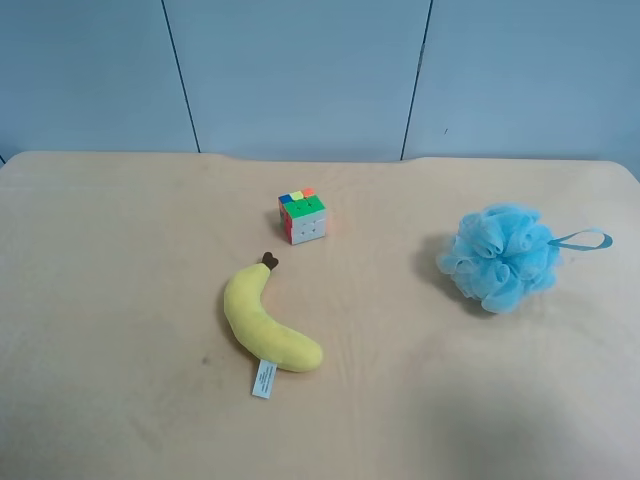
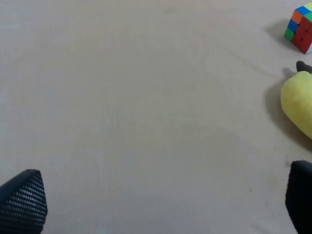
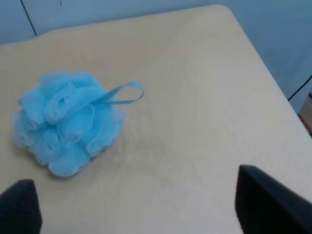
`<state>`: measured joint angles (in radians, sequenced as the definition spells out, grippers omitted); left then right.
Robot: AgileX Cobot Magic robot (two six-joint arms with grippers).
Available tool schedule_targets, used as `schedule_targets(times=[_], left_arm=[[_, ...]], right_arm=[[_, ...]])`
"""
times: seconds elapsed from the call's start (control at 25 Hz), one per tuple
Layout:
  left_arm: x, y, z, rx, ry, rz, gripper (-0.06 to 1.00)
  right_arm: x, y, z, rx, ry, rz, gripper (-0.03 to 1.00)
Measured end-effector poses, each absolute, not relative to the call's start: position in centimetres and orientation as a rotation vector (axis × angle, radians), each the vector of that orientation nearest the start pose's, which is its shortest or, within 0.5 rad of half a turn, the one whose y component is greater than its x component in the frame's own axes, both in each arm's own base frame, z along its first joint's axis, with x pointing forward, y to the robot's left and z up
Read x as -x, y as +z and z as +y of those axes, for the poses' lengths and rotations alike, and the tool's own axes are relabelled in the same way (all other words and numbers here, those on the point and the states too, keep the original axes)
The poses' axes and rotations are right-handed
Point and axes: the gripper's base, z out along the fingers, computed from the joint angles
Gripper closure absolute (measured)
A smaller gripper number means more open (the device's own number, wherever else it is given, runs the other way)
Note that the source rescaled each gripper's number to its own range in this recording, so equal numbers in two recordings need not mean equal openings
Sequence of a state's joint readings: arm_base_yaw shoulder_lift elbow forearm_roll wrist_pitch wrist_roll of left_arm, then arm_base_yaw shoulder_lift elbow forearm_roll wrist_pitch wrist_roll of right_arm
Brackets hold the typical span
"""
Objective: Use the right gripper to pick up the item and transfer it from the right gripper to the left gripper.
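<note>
Item: pouf, light-blue mesh bunched into ruffled folds, roughly ball-shaped. It rests on the tan table toward the high view's right side. A blue ribbon loop lies flat, reaching from the pouf toward the table edge on that side. Nothing touches the pouf. It is well apart from the cube and the banana, which sit near mid-table, the cube just past the banana's brown stem end.

High view alone: all three things together, plus the banana's white tag.

Right wrist view alone: the pouf close up, the ribbon's flat band and a rounded table corner. The right gripper is spread wide with only bare table between its tips; the pouf lies ahead, clear of both.

Left wrist view alone: the left gripper is also spread wide and holds nothing. The banana's end and the cube show at one edge, but not the pouf.
</note>
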<state>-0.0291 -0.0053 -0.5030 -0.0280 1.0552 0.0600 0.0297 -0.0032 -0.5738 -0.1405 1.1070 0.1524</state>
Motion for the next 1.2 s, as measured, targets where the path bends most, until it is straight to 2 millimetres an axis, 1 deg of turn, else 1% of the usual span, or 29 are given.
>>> schedule_targets(times=[1.2], left_arm=[[0.59,27.86,-0.2,-0.092,-0.014,2.028,-0.05]], right_arm=[[1.66,29.41,-1.19,-0.14,-0.05,2.001,0.11]])
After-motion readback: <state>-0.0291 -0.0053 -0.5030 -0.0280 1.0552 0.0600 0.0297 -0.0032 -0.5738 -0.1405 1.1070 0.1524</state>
